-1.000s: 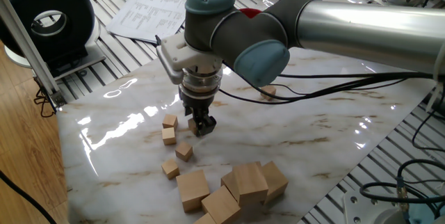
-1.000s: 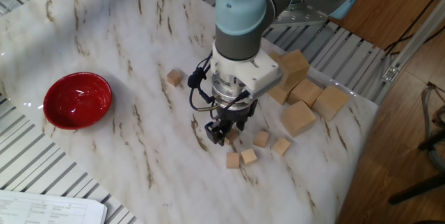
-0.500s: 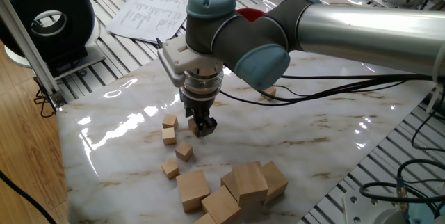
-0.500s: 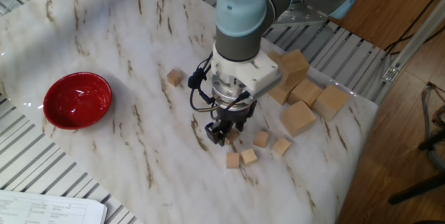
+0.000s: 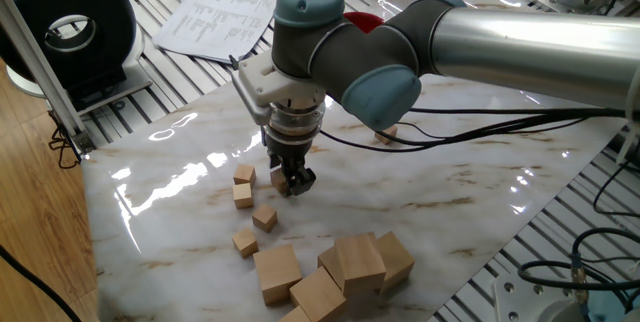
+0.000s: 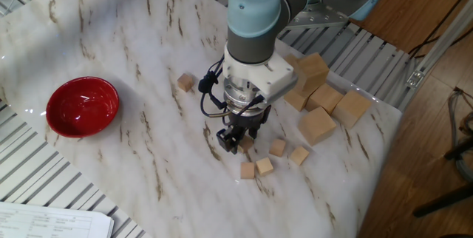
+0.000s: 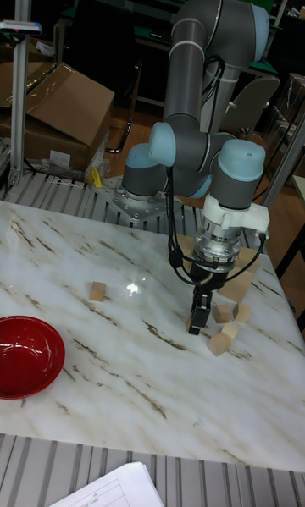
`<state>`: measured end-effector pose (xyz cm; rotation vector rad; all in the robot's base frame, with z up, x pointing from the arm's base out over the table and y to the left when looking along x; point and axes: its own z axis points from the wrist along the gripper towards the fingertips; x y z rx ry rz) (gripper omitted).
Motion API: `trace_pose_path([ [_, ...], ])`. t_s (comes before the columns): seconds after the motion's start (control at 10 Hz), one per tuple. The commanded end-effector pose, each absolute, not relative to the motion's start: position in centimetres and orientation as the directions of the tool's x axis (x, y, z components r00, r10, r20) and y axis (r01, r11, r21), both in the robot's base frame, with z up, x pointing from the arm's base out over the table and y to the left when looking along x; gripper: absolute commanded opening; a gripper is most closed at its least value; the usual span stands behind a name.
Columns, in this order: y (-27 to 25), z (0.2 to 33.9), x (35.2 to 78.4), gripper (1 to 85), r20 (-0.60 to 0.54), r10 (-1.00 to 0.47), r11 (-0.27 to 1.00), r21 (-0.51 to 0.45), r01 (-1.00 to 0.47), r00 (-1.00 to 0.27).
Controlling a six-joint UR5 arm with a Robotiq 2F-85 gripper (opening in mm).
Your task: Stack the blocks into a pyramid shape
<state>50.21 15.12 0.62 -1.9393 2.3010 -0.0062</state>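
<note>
Black fingers of the gripper (image 5: 292, 182) are seen pointing straight down at the marble table (image 5: 470, 197), their tips close to or at its surface; a small tan block (image 6: 247, 143) shows right at the jaws, though it is too small there for it to be made out with certainty whether it is pinched between them. From the gripper, the other small blocks lie just beside it toward the table's near edge in the first fixed view: a pair (image 5: 243, 185) set one against the other, then one (image 5: 264, 218) and another (image 5: 245, 241) further out, none yet stacked. One more small block (image 6: 185, 82) is seen well apart on the far side of the arm, between the gripper and the red bowl (image 6: 82, 106). The much larger wooden cubes (image 5: 340, 267) are piled near the table's corner, beyond the small ones. Printed sheets (image 5: 215, 14) lie off the marble; their text is too small to be read, and no brand or label can be made out on the arm.
</note>
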Motion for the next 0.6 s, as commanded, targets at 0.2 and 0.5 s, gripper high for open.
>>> trace_pose_path([
  [0.2, 15.48, 0.74, 50.32, 55.0, -0.123, -0.974, 0.203, -0.085, -0.976, -0.192],
  [0.5, 16.05, 0.78, 50.55, 42.0, -0.14, -0.964, 0.241, -0.088, -0.967, -0.227],
])
